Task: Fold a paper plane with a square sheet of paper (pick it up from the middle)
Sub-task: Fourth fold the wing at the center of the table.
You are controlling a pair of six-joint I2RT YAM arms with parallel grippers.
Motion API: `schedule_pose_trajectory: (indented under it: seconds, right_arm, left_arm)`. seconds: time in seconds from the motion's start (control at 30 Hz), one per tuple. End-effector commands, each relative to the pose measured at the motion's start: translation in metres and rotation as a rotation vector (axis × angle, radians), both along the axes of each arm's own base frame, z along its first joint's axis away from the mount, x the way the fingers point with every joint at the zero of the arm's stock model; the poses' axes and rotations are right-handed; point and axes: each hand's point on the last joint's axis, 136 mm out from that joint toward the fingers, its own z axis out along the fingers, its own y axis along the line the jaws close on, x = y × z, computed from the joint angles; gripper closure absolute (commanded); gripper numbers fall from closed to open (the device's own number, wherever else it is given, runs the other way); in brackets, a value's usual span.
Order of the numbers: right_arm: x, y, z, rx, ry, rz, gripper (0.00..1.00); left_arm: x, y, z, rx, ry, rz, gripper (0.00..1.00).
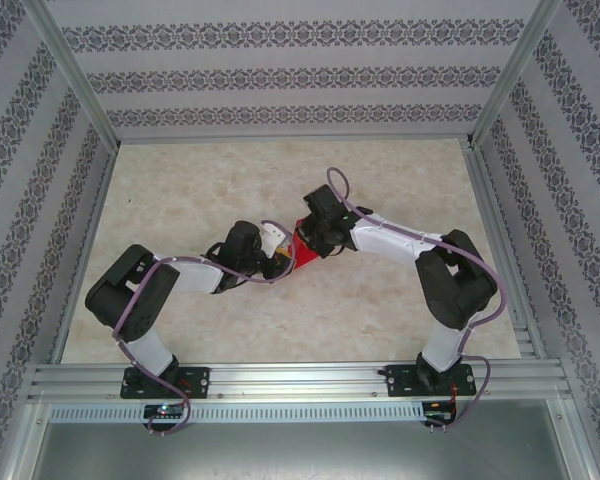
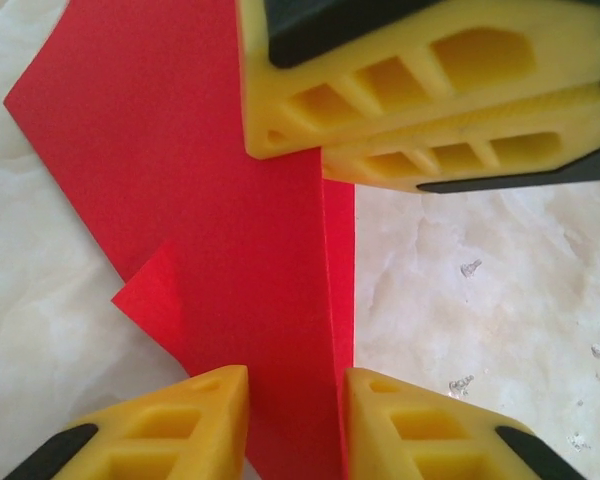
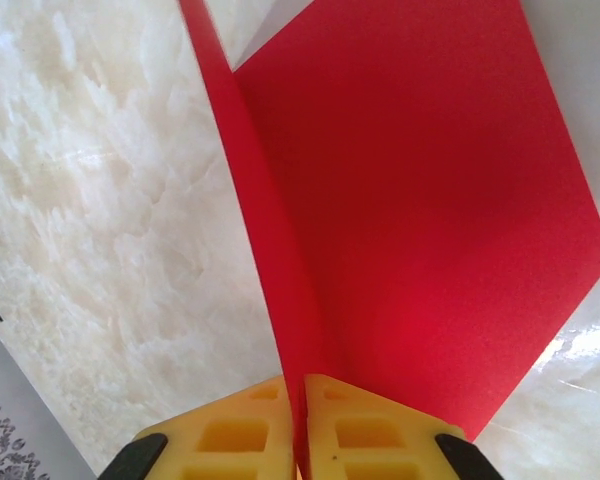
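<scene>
The red sheet of paper (image 1: 302, 263) lies partly folded at the middle of the table, between both grippers. In the right wrist view my right gripper (image 3: 302, 385) is shut on a raised crease of the paper (image 3: 410, 200), which spreads flat to the right of it. In the left wrist view my left gripper (image 2: 295, 375) stands with its jaws apart over the paper (image 2: 210, 200). A fold line runs up the gap, close to the right finger. The right gripper's yellow fingers (image 2: 420, 90) pinch the same crease at the top. From above, the left gripper (image 1: 278, 262) and right gripper (image 1: 313, 245) nearly touch.
The tabletop (image 1: 220, 180) is pale marble pattern, walled by patterned panels on three sides. Aluminium rails (image 1: 300, 378) run along the near edge at the arm bases. A few small shiny specks (image 2: 470, 268) lie on the table right of the paper.
</scene>
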Motion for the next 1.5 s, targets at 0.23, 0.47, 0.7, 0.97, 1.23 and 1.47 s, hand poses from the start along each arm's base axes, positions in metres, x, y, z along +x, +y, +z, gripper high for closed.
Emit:
schedule_pose_trajectory:
  seconds: [0.23, 0.47, 0.7, 0.97, 1.23, 1.47]
  right_arm:
    - [0.010, -0.001, 0.008, 0.029, -0.041, 0.093, 0.57]
    - [0.017, -0.017, 0.025, 0.015, -0.203, 0.298, 0.40]
    - [-0.001, -0.034, 0.015, 0.001, -0.289, 0.402, 0.40]
    - [-0.016, -0.031, 0.003, 0.023, -0.329, 0.479, 0.39]
    - [-0.012, -0.032, 0.018, 0.032, -0.406, 0.488, 0.24]
    - [-0.016, -0.044, 0.007, 0.004, -0.391, 0.483, 0.27]
  left_arm:
    - [0.013, -0.007, 0.011, -0.038, -0.054, -0.014, 0.84]
    - [0.007, -0.010, 0.009, -0.063, -0.001, -0.019, 0.87]
    - [0.007, -0.015, 0.003, -0.072, 0.063, -0.024, 0.88]
    - [0.003, -0.020, -0.004, -0.074, 0.127, -0.039, 0.90]
    - [0.001, -0.027, -0.001, -0.083, 0.131, -0.055, 0.90]
    - [0.003, -0.032, 0.005, -0.105, 0.160, -0.054, 0.90]
